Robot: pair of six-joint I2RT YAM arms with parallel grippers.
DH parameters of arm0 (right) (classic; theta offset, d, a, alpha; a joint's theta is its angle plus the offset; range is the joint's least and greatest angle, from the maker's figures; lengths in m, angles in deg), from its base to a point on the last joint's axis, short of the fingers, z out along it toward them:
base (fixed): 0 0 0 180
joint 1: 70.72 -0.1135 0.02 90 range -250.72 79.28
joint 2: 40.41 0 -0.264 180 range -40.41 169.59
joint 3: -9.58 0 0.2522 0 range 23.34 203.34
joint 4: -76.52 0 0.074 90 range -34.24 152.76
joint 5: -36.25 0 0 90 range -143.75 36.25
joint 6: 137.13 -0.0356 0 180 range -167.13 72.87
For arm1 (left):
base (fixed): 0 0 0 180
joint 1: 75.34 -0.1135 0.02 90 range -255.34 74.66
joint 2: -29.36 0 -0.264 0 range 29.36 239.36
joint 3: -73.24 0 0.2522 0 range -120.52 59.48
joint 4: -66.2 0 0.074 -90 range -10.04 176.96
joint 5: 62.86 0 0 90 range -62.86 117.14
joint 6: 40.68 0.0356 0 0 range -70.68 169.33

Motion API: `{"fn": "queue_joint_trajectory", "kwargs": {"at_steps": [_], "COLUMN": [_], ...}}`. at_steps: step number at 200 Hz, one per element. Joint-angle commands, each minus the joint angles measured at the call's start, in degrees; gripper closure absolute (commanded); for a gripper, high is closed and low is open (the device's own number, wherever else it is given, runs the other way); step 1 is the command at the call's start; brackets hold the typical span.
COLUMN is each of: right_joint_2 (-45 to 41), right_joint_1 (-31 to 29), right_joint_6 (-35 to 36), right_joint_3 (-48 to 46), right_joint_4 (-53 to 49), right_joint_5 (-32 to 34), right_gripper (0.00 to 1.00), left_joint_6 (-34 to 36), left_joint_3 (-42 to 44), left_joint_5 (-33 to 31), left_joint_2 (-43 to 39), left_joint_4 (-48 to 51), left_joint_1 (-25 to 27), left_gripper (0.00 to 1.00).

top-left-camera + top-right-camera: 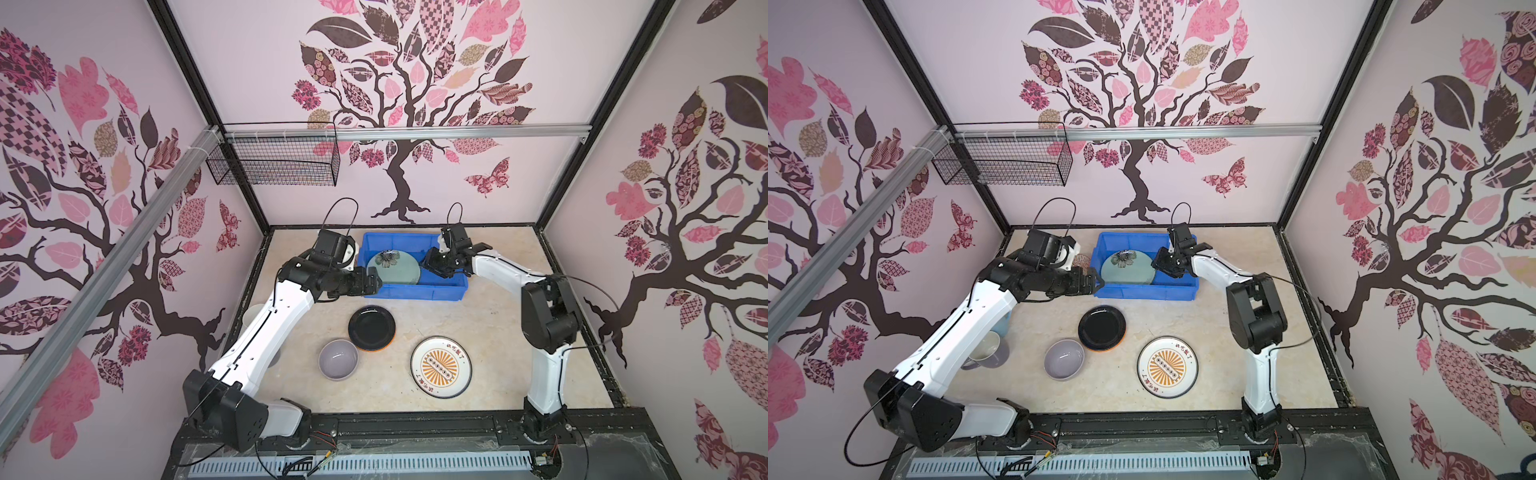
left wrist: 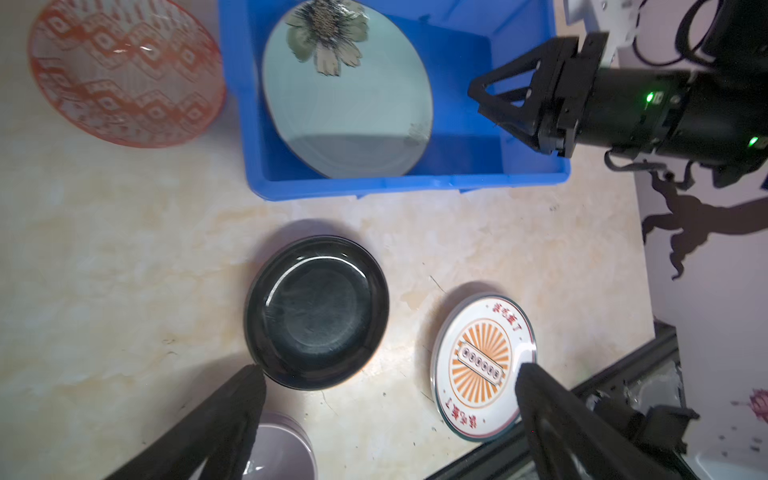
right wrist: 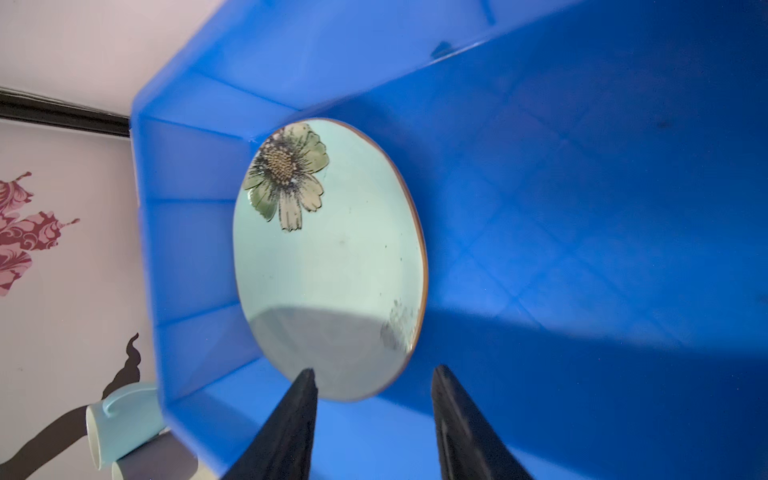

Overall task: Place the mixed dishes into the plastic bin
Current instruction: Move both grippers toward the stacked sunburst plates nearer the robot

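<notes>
Green plate (image 1: 393,268) lies in the blue bin (image 1: 415,294). We see the right gripper (image 3: 375,372) over the bin, jaws parted and empty. The left gripper (image 2: 390,370) hangs over the bench above the black plate (image 1: 371,326), jaws wide and empty. Next, we judge: pinch that plate's rim and lift it to the bin.

Seven dishes, one blue bin (image 1: 415,291) and one wire basket (image 1: 274,164) are counted.
Three plates are seen: the pale green plate (image 1: 395,270) inside the blue bin, and the black plate (image 1: 371,326) and the white sunburst plate (image 1: 441,367) in front of it. Two bowls are seen: the lavender bowl (image 1: 338,359) in front of the bin and the orange-patterned bowl (image 2: 124,70) just beside its left end. Two mugs, the pale blue mug (image 3: 120,419) and the grey mug (image 1: 988,351), are found to the bin's front left.
</notes>
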Motion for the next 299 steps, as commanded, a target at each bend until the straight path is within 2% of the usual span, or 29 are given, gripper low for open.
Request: {"fn": "queue_joint_trajectory", "kwargs": {"at_steps": [1,30,56,77,98,126,184,240,269,299], "right_joint_2": [-14.3,-30.4,-43.7,-51.0,-55.9,-58.7,-61.1,-60.3,-59.1,-58.3], "right_joint_1": [-0.4,-0.3,-0.3,-0.5,-0.5,-0.5,-0.6,-0.5,-0.5,-0.5], "right_joint_6": [4.8,2.8,-0.4,-3.7,-6.8,-7.1,-5.4,-4.0,-3.1,-2.7], "right_joint_3": [-3.7,-22.0,-39.1,-47.7,-53.8,-55.7,-57.4,-57.2,-57.2,-57.2], "right_joint_4": [-12.2,-15.7,-15.3,-15.9,-15.2,-17.5,-19.1,-19.1,-19.0,-18.9], "right_joint_5": [4.8,7.1,7.6,5.3,3.5,2.6,1.2,0.9,0.9,1.3], "right_gripper": [0.52,0.52,0.53,0.54,0.59,0.67,0.69,0.68,0.61,0.6], "left_joint_6": [0.1,-0.6,-5.4,-9.9,-12.7,-15.6,-20.0,-21.4,-21.0,-20.1], "left_joint_3": [2.5,9.1,17.3,22.3,25.7,27.8,29.7,29.1,28.6,27.5], "left_joint_5": [2.4,1.9,0.5,1.2,-1.2,-2.1,-3.0,-4.3,-4.4,-4.2], "left_joint_2": [-0.8,-3.3,-7.1,-8.4,-8.3,-5.5,2.0,6.9,10.2,13.7], "left_joint_4": [3.9,2.3,-2.7,-5.9,-9.0,-12.3,-19.7,-23.9,-25.7,-26.0], "left_joint_1": [4.0,10.7,15.8,19.6,24.0,27.4,32.4,32.5,32.6,32.6], "left_gripper": [0.04,0.09,0.12,0.18,0.26,0.4,0.65,0.76,0.78,0.81]}}
